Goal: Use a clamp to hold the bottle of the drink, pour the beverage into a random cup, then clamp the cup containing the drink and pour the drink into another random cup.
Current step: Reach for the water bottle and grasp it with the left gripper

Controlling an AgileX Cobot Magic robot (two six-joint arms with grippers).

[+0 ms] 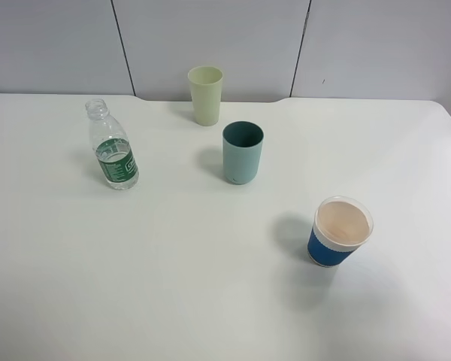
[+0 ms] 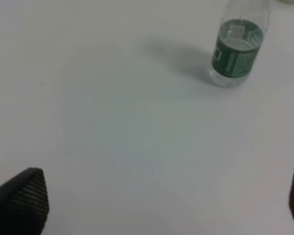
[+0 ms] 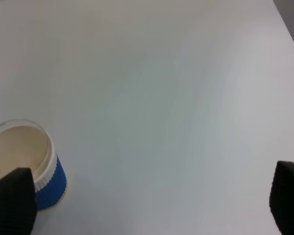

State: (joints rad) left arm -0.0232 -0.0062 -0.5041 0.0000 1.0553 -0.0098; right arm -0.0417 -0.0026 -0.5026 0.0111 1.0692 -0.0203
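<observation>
white table (image 1: 210,293), bottle (image 2: 235,49) well apart from wide-open left gripper (image 2: 159,198)

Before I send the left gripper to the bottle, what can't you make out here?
- Bottle: neck cut off by the left wrist picture's edge; label text blurred.
- Teal cup: dark inside, exterior high view; contents unclear.
- Left gripper and right gripper: only fingertips in wrist views; absent from exterior high.
</observation>
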